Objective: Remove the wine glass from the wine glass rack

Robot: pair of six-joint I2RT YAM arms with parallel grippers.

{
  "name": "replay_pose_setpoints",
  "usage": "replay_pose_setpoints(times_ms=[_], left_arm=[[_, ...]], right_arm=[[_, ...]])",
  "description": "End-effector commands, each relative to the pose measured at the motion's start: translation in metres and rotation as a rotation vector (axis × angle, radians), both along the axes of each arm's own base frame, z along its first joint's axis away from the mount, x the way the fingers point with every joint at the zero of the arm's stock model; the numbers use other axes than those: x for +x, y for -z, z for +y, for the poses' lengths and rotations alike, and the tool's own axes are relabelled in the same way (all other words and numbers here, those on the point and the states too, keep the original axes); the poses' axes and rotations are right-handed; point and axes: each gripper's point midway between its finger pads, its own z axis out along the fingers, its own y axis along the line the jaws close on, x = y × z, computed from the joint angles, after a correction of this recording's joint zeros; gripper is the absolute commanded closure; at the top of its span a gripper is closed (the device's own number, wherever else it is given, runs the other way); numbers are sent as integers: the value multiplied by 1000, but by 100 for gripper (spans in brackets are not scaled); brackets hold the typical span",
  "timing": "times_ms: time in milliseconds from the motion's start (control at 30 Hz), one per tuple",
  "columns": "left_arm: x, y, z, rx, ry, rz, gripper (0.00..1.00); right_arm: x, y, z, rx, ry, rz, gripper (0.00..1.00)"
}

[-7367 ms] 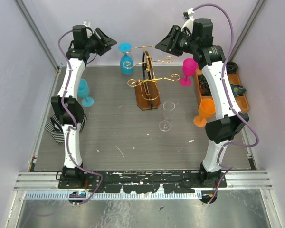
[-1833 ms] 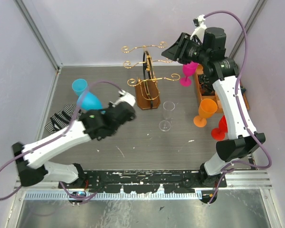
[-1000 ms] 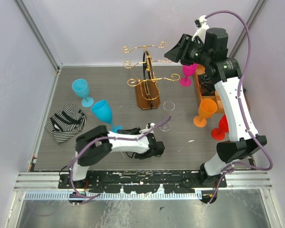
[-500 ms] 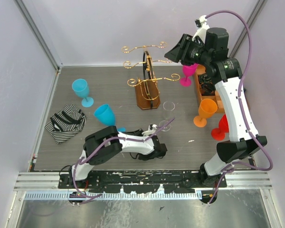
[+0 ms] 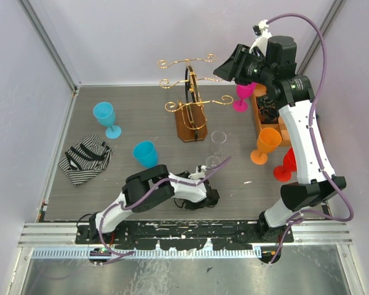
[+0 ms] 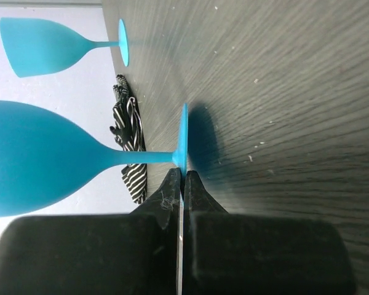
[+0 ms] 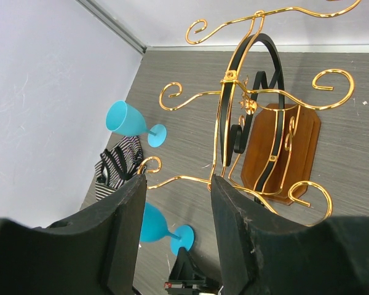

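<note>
Standing on its wooden base, the wine glass rack (image 5: 190, 126) is overhung by the right gripper (image 7: 176, 184), held half open and empty. Well in front of the rack, leftward, the blue wine glass (image 5: 145, 152) is set upright, its foot pinched by the left gripper (image 6: 182, 178).

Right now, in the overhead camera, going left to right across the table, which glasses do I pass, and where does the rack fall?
far cyan glass → near cyan glass → wine glass rack → clear glass → pink glass → orange glass → red glass
</note>
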Motion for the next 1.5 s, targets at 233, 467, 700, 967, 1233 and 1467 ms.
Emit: replay_pose_setpoints(times_ms=[233,467,700,967,1233,1467], left_arm=[[-12,41,-6,-184,-58,47,80],[-22,53,-14,-246,-38,106,52],[-36,47,-33,-312,5,155,23],[-74,49,-72,-437,98,334,16],[-128,-17,-122,-709,330,572,15],[-132,-185,-121,-1026,517,517,5]], right_arm=[[-12,-43,-6,17,9,-125,48],[-6,-31,-5,7,15,-78,47],[-3,-27,-7,2,27,-68,43],[-5,-23,-8,-5,30,-62,42],[-7,-24,-10,-13,39,-69,42],[5,-14,-11,-22,64,-27,42]])
